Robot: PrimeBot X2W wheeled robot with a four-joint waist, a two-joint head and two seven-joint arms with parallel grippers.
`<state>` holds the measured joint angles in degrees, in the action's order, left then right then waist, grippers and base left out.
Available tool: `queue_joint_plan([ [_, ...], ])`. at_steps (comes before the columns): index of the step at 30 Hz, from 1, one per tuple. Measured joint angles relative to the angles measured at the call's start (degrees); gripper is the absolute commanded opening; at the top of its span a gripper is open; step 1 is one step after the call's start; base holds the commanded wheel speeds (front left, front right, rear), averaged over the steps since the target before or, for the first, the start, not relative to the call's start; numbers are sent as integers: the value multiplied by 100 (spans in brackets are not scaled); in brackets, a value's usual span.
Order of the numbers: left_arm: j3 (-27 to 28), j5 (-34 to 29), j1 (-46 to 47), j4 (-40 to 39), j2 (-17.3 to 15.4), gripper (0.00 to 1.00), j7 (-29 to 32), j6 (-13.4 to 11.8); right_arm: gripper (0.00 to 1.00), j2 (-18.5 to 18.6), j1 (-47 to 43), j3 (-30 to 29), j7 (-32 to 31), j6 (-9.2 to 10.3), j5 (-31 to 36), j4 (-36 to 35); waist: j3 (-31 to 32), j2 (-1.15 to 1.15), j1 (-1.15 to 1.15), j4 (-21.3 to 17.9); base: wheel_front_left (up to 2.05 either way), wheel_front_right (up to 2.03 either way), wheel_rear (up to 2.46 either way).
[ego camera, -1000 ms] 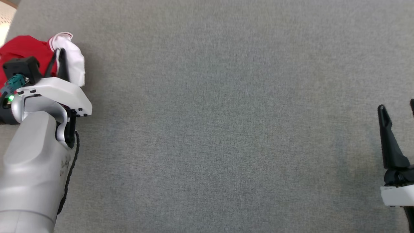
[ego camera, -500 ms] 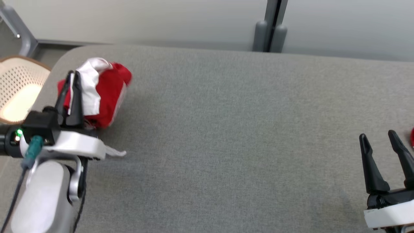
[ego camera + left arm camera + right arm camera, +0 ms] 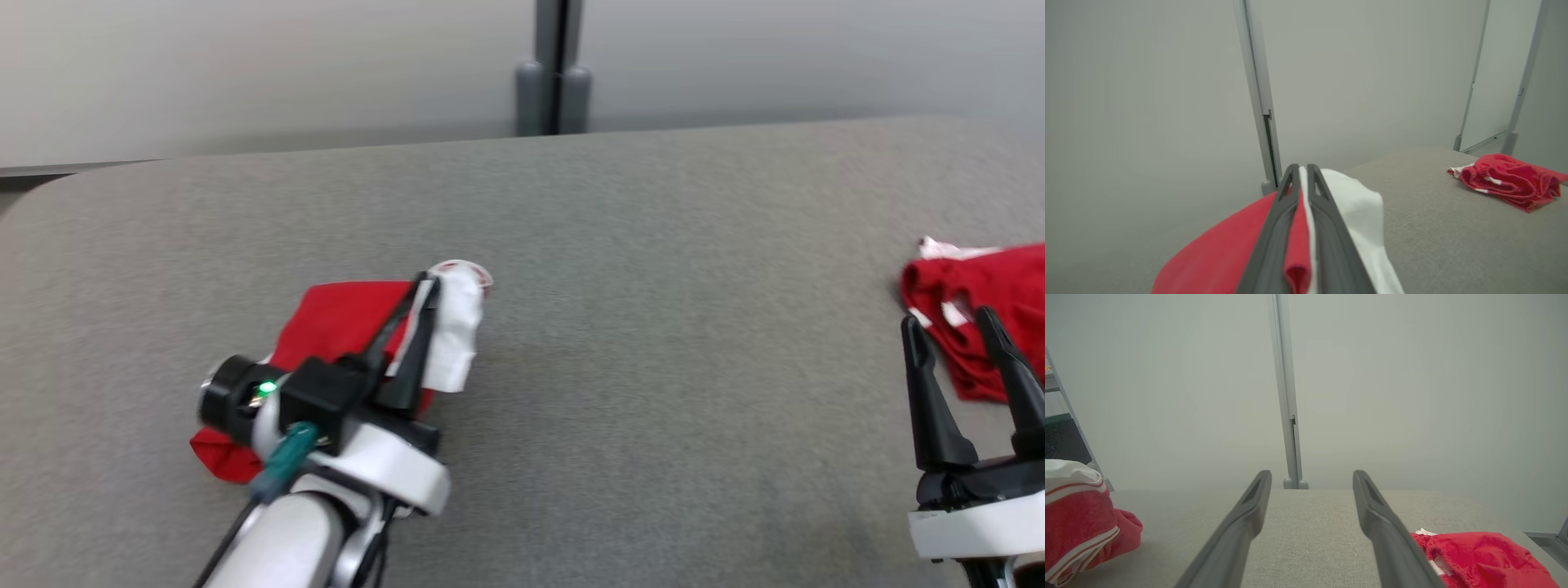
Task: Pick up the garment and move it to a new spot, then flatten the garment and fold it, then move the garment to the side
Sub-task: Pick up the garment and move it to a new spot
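The garment (image 3: 335, 322) is a red piece with a white sleeve, bunched left of the table's middle. My left gripper (image 3: 426, 284) is shut on it, pinching red and white cloth between the fingers (image 3: 1301, 168). In the left wrist view the garment (image 3: 1229, 249) drapes to both sides of the fingers. It also shows at the left edge of the right wrist view (image 3: 1073, 514), low over the table; whether it touches is unclear. My right gripper (image 3: 947, 320) stands open and holds nothing (image 3: 1311, 473) near the front right.
A second crumpled red cloth (image 3: 988, 302) lies at the table's right edge, just beyond my right gripper (image 3: 1506, 179) (image 3: 1478, 555). The grey fabric table (image 3: 653, 245) has a rounded far-left corner. Pale wall panels with a grey post (image 3: 553, 73) stand behind it.
The head camera has swung up and to the right. Against the table's left corner, my left gripper has carried the garment from the left edge towards the middle. The right gripper stays open.
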<state>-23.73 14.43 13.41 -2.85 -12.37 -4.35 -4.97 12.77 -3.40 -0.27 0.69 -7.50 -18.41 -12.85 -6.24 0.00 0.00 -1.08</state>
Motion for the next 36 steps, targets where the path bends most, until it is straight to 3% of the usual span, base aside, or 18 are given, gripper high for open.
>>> queue_joint_plan([
  [9, -1044, -83, 1145, 956, 754, 0, 69, 660, 100, -101, 352, 125, 342, 0, -172, 352, -474, 0, 0, -1136, 0, 0, 0],
  [20, -1578, 31, 1890, 2789, 925, 0, 326, 868, 100, -286, 570, 272, 776, 0, -342, 968, -1251, 0, 0, -2183, 0, 0, 0],
  [21, -1601, 37, 1899, 2825, 929, 36, 275, 893, 100, -289, 573, 254, 792, 0, -345, 1011, -1292, 0, 0, -2200, 0, 0, 0],
  [22, -1621, 51, 1912, 2862, 938, 100, 254, 895, 100, -293, 569, 243, 798, 1, -344, 1047, -1305, 0, 0, -2190, 0, 0, 0],
  [26, -1545, 151, 1839, 2732, 931, 100, -91, 778, 100, -291, 556, 261, 794, 0, -318, 1114, -1191, 0, 0, -2085, 0, 0, 0],
  [30, -1227, 297, 1540, 2259, 869, 100, -534, 467, 100, -225, 486, 269, 765, 0, -275, 1048, -966, 0, 0, -1846, 0, 0, 0],
  [36, -498, 605, 894, 1549, 520, 100, -891, -46, 100, -113, 378, 255, 577, 0, -203, 909, -586, 0, 0, -1443, 0, 0, 0],
])
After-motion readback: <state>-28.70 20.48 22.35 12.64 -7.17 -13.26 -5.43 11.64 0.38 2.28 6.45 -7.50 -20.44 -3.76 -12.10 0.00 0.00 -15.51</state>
